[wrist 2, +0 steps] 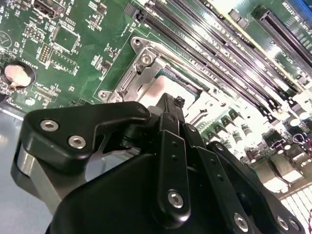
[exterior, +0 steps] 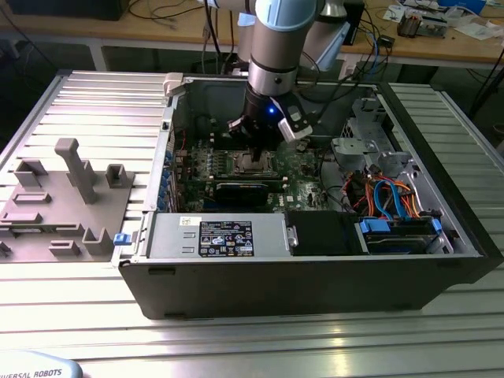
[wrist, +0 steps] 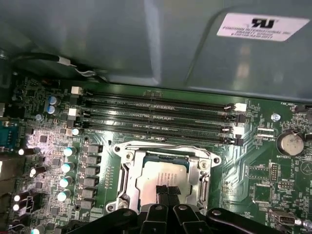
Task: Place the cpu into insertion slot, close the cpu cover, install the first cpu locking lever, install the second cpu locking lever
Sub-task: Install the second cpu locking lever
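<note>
The cpu point(wrist: 156, 176), a small square chip with a silvery top, lies in the socket on the green motherboard point(wrist: 263, 185). Around it the cpu cover point(wrist: 127, 170), a thin metal frame, lies flat. A thin lever rod point(wrist: 161, 145) runs along one socket edge; I cannot tell if it is latched. My gripper point(wrist: 168, 190) hangs just over the chip, fingertips together and shut, nothing seen between them. The second wrist view shows the gripper point(wrist 2: 178, 101) pointing at the socket frame point(wrist 2: 141, 73). In the exterior view the gripper point(exterior: 256, 150) is inside the open computer case point(exterior: 315, 276), above the socket.
Memory slots point(wrist: 161, 117) run beside the socket, with capacitors point(wrist: 66, 168) and a coin battery point(wrist: 288, 144) nearby. In the exterior view, a drive cage with blue and orange cables point(exterior: 394, 197) sits right, a power supply point(exterior: 228, 236) in front, a grey fixture tray point(exterior: 63, 205) left.
</note>
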Robot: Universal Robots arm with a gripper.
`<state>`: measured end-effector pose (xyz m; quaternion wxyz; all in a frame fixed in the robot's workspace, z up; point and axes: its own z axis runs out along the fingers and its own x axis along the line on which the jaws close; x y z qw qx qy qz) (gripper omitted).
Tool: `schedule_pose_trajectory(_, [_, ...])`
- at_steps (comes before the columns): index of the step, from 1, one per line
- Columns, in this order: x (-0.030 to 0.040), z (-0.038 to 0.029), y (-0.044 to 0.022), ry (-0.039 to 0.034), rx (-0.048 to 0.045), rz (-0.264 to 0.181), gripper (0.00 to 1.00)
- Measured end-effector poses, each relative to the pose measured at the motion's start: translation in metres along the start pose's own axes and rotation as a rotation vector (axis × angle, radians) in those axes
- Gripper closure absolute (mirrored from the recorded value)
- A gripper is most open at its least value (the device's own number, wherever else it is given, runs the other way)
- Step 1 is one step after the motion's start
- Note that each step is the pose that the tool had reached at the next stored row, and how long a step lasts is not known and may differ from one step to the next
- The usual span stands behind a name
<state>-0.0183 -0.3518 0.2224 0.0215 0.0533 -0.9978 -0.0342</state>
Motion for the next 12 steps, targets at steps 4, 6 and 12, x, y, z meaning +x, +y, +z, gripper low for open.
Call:
schedule_pose_trajectory(4, [0.0004, -0.0118, 0.0012, 0.0003, 0.0024, 0.000, 0.89])
schedule_pose_trajectory(6, [0.0005, -0.0143, 0.0014, 0.0002, 0.0022, 0.000, 0.89])
schedule_pose_trajectory(12, [0.0006, -0.0147, 0.0014, 0.0002, 0.0022, 0.000, 0.89])
